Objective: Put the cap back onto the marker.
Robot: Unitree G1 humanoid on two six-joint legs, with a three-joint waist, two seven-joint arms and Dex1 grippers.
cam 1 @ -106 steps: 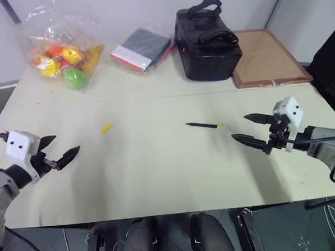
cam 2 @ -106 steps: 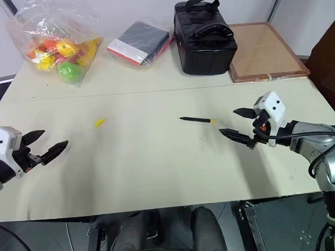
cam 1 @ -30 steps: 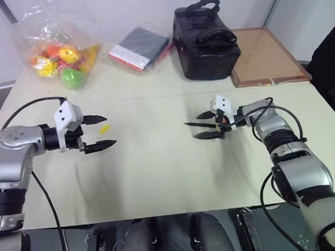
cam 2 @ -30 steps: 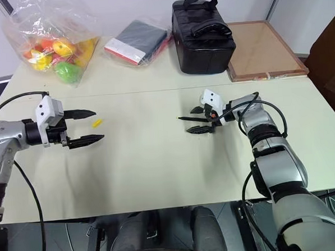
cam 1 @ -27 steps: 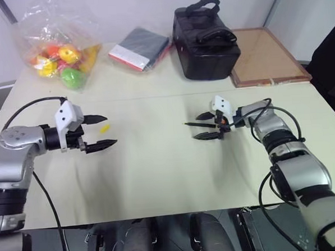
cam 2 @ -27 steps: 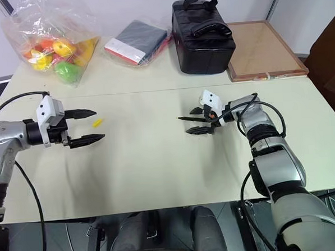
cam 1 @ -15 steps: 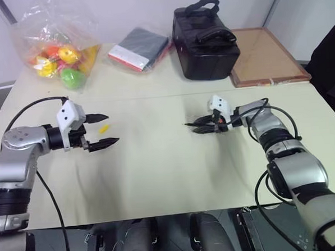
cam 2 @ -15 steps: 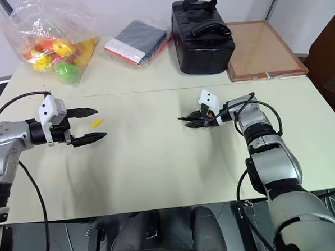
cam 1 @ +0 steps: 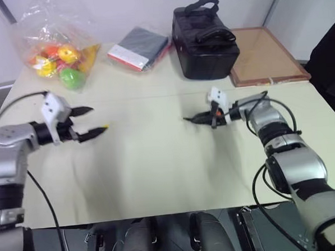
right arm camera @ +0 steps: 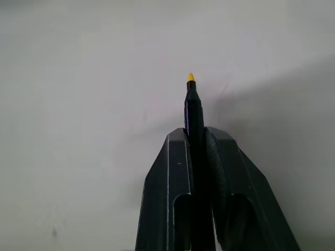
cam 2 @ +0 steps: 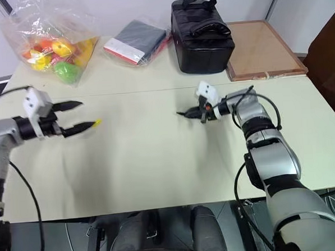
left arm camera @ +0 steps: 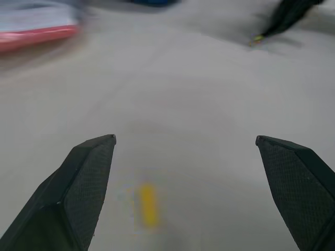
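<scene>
Two grippers, two roles. Right gripper (right arm camera: 196,137): jaws clamped on the marker (right arm camera: 192,107), yellow tip projecting beyond them, presumably exposed for capping. Left gripper (left arm camera: 186,144): jaws spread wide, the cap (left arm camera: 148,204) on the table (left arm camera: 199,94) between them, unheld, framed for pickup.

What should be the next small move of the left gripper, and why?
Probably ease the open left gripper forward around the tiny yellow plastic cap and close. The cap lies loose on the table between its black fingers, while the right gripper already clamps the thin black marker.
</scene>
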